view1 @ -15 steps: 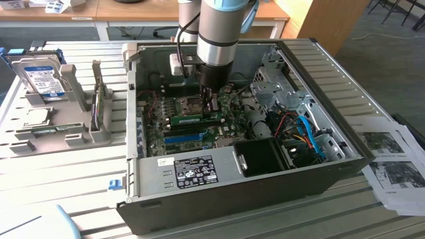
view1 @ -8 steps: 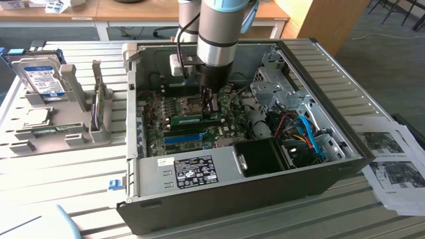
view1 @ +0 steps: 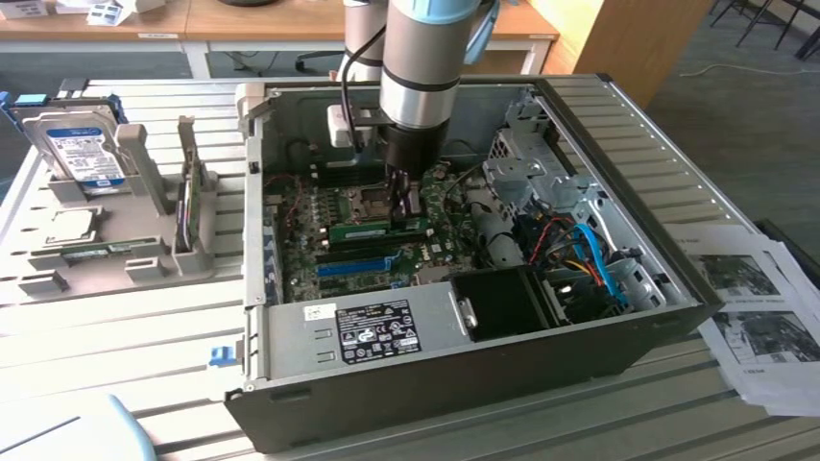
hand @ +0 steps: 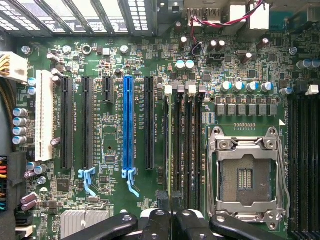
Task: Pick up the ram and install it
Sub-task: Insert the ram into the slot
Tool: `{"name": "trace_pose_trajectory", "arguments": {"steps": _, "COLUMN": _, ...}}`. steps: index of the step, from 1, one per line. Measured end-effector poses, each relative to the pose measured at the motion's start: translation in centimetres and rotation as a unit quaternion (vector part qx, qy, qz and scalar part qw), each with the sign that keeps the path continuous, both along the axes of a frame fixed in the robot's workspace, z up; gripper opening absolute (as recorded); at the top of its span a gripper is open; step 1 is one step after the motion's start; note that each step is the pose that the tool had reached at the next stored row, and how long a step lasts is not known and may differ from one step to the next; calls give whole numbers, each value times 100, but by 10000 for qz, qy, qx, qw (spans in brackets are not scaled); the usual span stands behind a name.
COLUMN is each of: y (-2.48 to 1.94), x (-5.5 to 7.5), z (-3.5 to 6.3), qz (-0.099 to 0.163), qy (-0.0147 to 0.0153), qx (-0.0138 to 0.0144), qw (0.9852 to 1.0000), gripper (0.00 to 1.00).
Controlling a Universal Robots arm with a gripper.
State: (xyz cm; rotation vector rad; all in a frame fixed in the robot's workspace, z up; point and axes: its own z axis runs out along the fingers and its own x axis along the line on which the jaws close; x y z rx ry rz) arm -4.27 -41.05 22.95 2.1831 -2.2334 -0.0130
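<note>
The ram [view1: 372,230] is a thin green stick standing on edge over the motherboard [view1: 321,206] inside the open computer case. My gripper [view1: 406,213] comes straight down on it and is shut on the ram. In the wrist view the ram [hand: 170,150] shows edge-on as a pale line along the black memory slots [hand: 186,150], beside the CPU socket [hand: 245,172]. My gripper [hand: 171,202] pinches its near end between dark fingertips [hand: 163,200]. I cannot tell whether the ram sits in a slot or just above it.
A long blue slot strip [hand: 128,120] and black expansion slots lie beside the memory slots. The case walls [view1: 615,317], power supply [view1: 372,331] and cable bundle [view1: 583,254] hem in the board. A grey rack with a hard drive [view1: 80,154] stands at the exterior view's left, papers [view1: 762,307] at its right.
</note>
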Motion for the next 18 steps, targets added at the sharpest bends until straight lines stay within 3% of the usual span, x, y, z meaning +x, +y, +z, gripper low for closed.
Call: {"name": "trace_pose_trajectory", "arguments": {"steps": 18, "y": 15, "x": 0, "z": -5, "qz": 21, "qy": 0, "qx": 0, "qw": 10000, "gripper": 11}}
